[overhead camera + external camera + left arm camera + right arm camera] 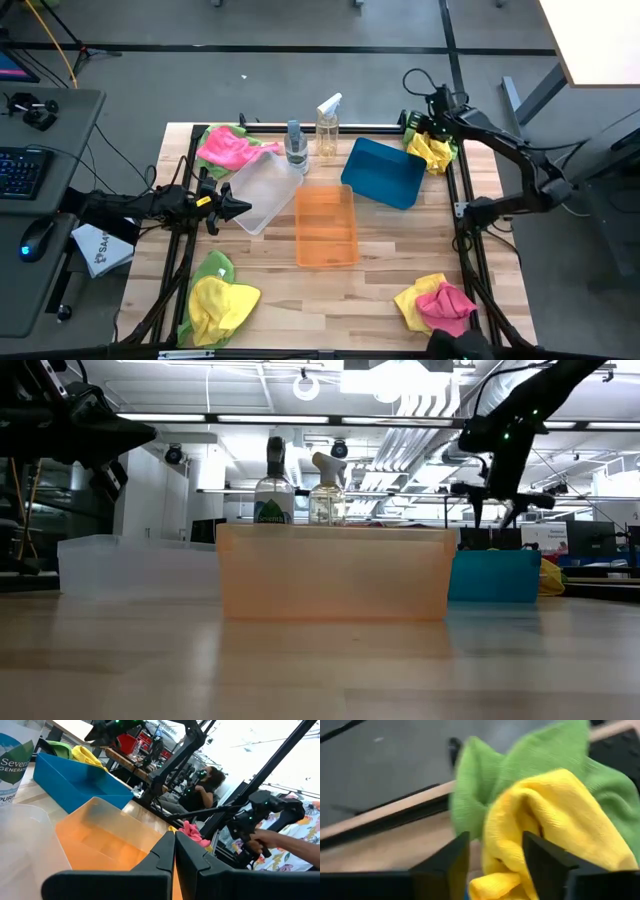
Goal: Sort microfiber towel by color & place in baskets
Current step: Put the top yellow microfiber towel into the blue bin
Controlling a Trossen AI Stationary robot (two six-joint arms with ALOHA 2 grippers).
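left jaws shut, right jaws spread: right gripper (pixel 492 857) over yellow towel (pixel 555 820), table corner.

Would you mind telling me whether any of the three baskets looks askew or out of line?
Yes. The orange basket sits square to the table edges, but the blue basket and the clear basket are both turned at an angle. All three look empty, and towels lie in mixed-colour heaps at the table's corners.
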